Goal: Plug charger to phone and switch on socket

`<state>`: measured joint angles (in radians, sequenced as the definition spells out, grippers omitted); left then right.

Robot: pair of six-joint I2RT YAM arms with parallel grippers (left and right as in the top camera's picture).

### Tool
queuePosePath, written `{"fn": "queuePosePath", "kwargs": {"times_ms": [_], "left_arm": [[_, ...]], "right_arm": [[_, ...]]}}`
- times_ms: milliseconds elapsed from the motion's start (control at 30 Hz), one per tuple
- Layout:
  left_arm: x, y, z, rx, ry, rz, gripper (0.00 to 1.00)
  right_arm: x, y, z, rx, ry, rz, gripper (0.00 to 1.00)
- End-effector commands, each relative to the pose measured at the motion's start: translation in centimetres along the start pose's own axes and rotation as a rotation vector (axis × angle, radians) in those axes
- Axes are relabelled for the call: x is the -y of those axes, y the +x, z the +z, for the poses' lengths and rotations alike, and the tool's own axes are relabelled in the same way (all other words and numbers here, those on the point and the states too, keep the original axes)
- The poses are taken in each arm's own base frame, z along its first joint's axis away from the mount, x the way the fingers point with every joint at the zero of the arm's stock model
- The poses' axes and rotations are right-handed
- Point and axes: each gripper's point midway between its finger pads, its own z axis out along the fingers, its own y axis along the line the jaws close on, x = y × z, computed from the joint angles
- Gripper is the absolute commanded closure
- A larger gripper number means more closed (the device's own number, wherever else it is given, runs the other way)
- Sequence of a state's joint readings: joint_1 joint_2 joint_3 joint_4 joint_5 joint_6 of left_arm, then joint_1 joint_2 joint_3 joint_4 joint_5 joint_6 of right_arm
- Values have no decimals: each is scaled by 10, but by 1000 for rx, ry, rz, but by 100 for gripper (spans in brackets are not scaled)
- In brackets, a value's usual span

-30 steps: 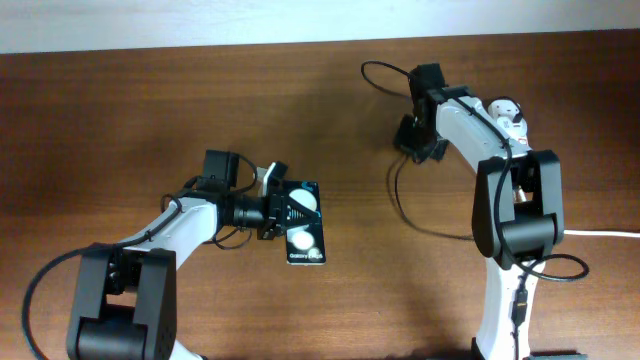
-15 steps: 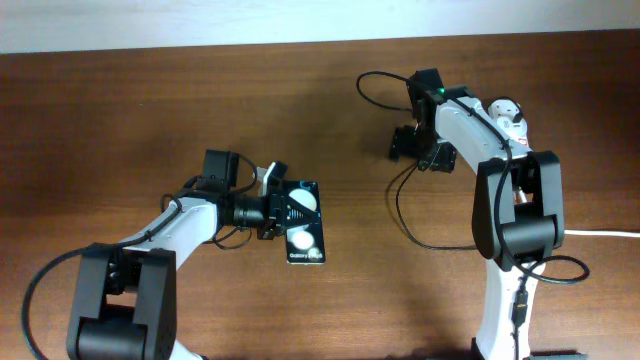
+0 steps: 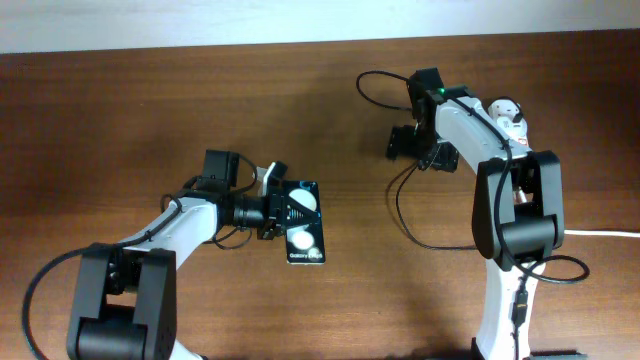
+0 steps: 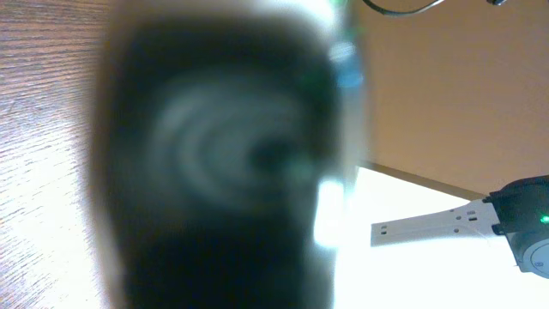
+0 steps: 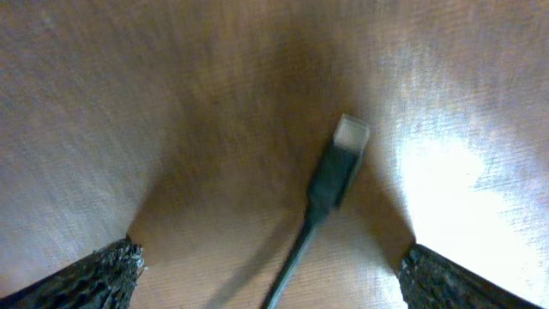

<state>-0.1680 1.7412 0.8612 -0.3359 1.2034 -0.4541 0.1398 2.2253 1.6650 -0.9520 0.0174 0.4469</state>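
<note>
- Connector tip (image 5: 350,133) of charger (image 3: 400,205) flat on bench (image 3: 150,110), just ahead of right gripper (image 5: 270,257), between its widely spread fingers (image 5: 111,270), touching neither.
- Phone (image 3: 305,235) at left gripper (image 3: 283,212), one finger lying over its near end; clamped or merely resting, cannot tell, with the wrist view only a dark blur.
- Socket (image 4: 429,227) well apart from left gripper, out beyond the phone, untouched.
- Likely step: lowering and closing on the connector body just behind the tip.
- Risk: closing too far back, on thin cable, leaving the tip free to droop or twist and miss the port.
- Risk: cable loop beside right arm catching a joint and dragging the tip askew.
- Risk: phone sliding during insertion if the left hold is loose.
</note>
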Motion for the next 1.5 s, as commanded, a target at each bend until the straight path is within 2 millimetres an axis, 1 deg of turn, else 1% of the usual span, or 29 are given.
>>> {"fn": "queuePosePath", "kwargs": {"times_ms": [0,67,100,133,167,200,233,300,333,367,400,433,500,567,667,733,800,867,967,1033,1067,1133,1167,1200,1233,1267,1300,1367,1467], "left_arm": [[9,-1,-1,-6,28,14,100],[9,-1,-1,-6,28,13,100],[9,-1,-1,-6,28,13,100],[9,-1,-1,-5,28,14,100],[9,-1,-1,-6,28,13,100],[9,-1,-1,-5,28,14,100],[9,-1,-1,-5,28,14,100],[9,-1,-1,-5,28,14,100],[9,-1,-1,-5,27,14,100],[9,-1,-1,-5,27,14,100],[9,-1,-1,-5,27,14,100],[9,-1,-1,-5,27,14,100],[9,-1,-1,-5,27,14,100],[9,-1,-1,-4,26,15,100],[2,-5,-1,16,-14,14,100],[2,-5,-1,17,-14,17,100],[4,-9,-1,27,-8,45,100],[7,-14,-1,41,-1,57,100],[10,-19,-2,56,8,63,100],[10,-19,-2,56,8,63,100],[10,-19,-2,56,8,63,100],[10,-19,-2,56,8,63,100],[10,-19,-2,56,8,63,100],[10,-19,-2,55,9,62,100],[10,-19,-2,55,9,62,100],[10,-19,-2,54,8,60,100],[10,-19,-2,55,7,61,100],[10,-20,-2,58,5,63,100],[10,-20,-2,58,4,63,100]], "right_arm": [[14,41,37,-176,49,8,27],[14,41,37,-177,49,8,43],[14,41,38,-174,48,8,55],[13,40,38,-169,45,8,60],[13,39,38,-169,45,8,61],[13,39,38,-165,43,8,71],[12,36,38,-155,39,8,75],[10,33,39,-141,32,8,73],[10,32,39,-138,31,8,67],[11,34,39,-147,35,7,76],[13,40,38,-170,46,4,92],[15,45,37,-193,52,4,96],[9,52,33,-227,7,-73,96],[-7,54,20,-234,-102,-144,96],[-23,47,-28,-156,-207,-190,96],[-25,49,-60,-108,-228,-229,96],[-27,62,-98,-77,-240,-260,96],[-35,88,-129,-74,-245,-340,96],[-51,130,-163,-35,-210,-480,96],[-50,144,-164,12,-125,-488,96],[-44,145,-157,42,-43,-448,96],[-45,144,-147,70,-14,-430,95],[-48,141,-140,83,-24,-429,92],[-47,143,-131,79,-22,-429,84],[-45,144,-131,73,-17,-429,84],[-43,146,-130,61,-10,-430,91],[-40,149,-131,48,-1,-431,96],[-33,156,-135,28,11,-432,96],[-15,173,-161,23,15,-415,96]]}}
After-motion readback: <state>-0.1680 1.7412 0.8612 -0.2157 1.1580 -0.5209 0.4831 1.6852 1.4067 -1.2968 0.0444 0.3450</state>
